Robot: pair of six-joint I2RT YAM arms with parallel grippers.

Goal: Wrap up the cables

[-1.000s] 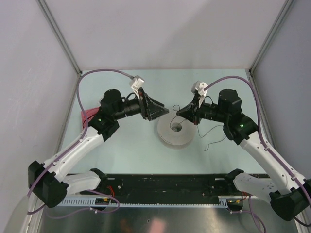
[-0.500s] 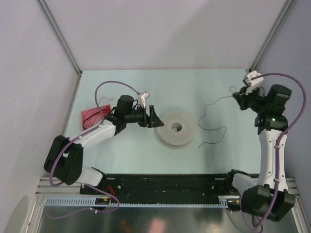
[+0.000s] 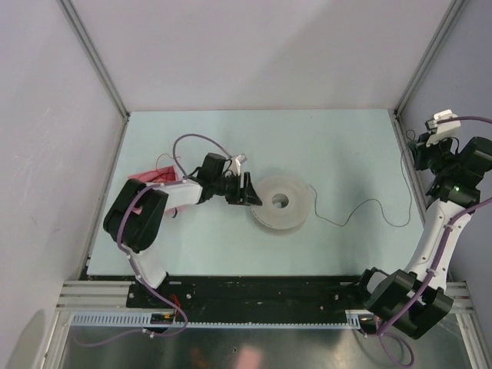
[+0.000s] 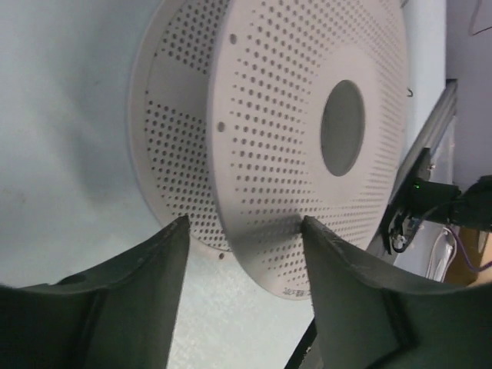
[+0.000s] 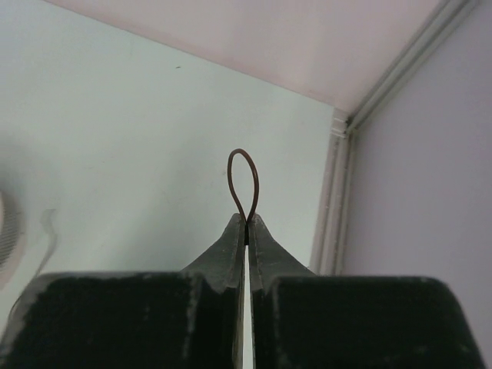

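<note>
Cable (image 5: 244, 151) lies slack on the table, running from the right edge of the spool (image 3: 269, 217) toward the far right. Left gripper (image 4: 242, 231) is at the spool's left rim, jaws apart astride the flange, not clamped. Right gripper (image 5: 246, 223), far right by the wall, is clenched on a small cable loop at its very tips. Risks: a pull takes up the slack and drags the unheld spool; the hair-thin loop slips from the tips; the wire snags on the flange.

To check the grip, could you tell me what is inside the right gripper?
The right gripper is shut on the cable, whose thin loop sticks out past the tips; the pinched stretch itself is hidden.
</note>
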